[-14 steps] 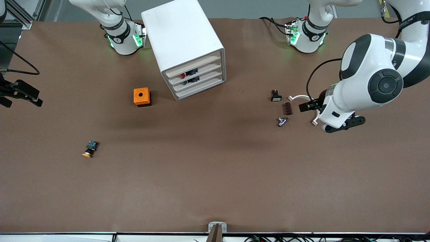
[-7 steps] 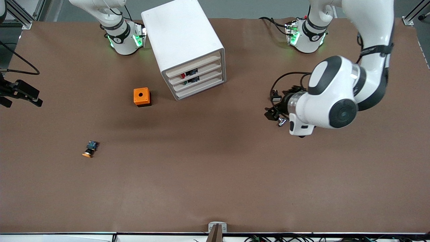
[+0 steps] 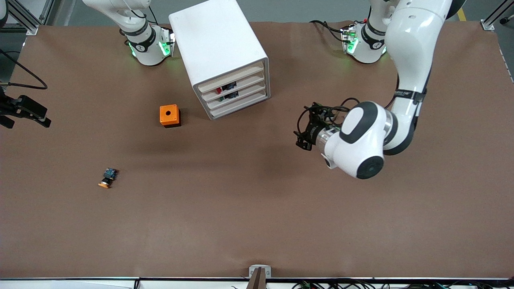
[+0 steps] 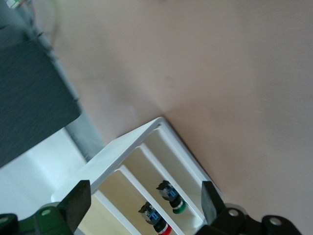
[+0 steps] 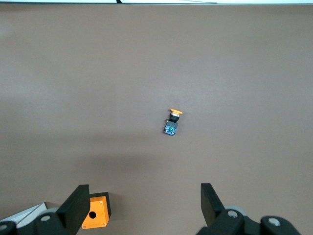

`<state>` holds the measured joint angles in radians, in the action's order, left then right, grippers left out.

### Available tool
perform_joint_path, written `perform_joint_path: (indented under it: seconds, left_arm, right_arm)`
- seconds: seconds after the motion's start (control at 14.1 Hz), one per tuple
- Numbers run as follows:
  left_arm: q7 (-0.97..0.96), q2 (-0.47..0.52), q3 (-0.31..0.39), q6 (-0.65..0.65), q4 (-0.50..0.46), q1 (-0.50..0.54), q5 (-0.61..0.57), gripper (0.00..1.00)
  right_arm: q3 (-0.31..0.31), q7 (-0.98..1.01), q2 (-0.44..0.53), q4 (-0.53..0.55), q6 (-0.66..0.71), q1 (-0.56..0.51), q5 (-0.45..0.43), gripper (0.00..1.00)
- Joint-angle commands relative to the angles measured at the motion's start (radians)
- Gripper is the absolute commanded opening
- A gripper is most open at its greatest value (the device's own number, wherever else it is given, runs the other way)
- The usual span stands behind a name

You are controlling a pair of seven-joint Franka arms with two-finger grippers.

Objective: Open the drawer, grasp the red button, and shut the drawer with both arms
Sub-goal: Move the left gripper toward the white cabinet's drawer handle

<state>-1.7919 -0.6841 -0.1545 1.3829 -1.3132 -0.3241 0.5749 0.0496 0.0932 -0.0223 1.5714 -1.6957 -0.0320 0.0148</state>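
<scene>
The brown counter [image 3: 257, 224] carries everything, with both arm bases along its edge farthest from the front camera. The left arm [image 3: 409, 60] is the largest thing in sight — it bends down from its base and doubles back toward the counter's middle. Its left gripper [image 3: 304, 130] hangs over bare counter between the cabinet and the left arm's end; in the left wrist view its two fingers [image 4: 78, 203] stand wide apart with nothing between them, and the cabinet's front shows in the gap.

The white cabinet [image 3: 219, 48] stands near the edge with the bases, beside the right arm's base [image 3: 146, 42], turned at an angle. All four drawers sit flush. The drawer [image 3: 235, 85], second from the top, is shut, and the button [image 3: 219, 90] with the red cap lies inside it, seen through the front. Another button with a green cap [image 4: 176, 205] lies in the drawer just below.

The right gripper [image 3: 28, 112] waits at the right arm's end of the counter, over that edge; the right wrist view shows its fingers [image 5: 76, 205] spread apart and empty.

The orange cube [image 3: 169, 115] with a round hole sits just beside the cabinet, toward the right arm's end. The orange-capped button [image 3: 107, 178] lies on its side, nearer the front camera than the cube and well apart from it.
</scene>
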Motion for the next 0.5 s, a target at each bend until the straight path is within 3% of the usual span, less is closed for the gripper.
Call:
perform_joint_path:
  seconds: [0.0, 0.43]
  left_arm:
    - [-0.173, -0.063, -0.020, -0.073, 0.039, -0.007, 0.083, 0.99]
    - [-0.463, -0.201, -0.022, -0.117, 0.035, -0.050, 0.262, 0.99]
  right_arm:
    - [-0.002, 0.003, -0.001, -0.008, 0.001, 0.000, -0.012, 1.00]
    - [-0.002, 0.003, -0.001, -0.008, 0.001, 0.000, -0.012, 1.00]
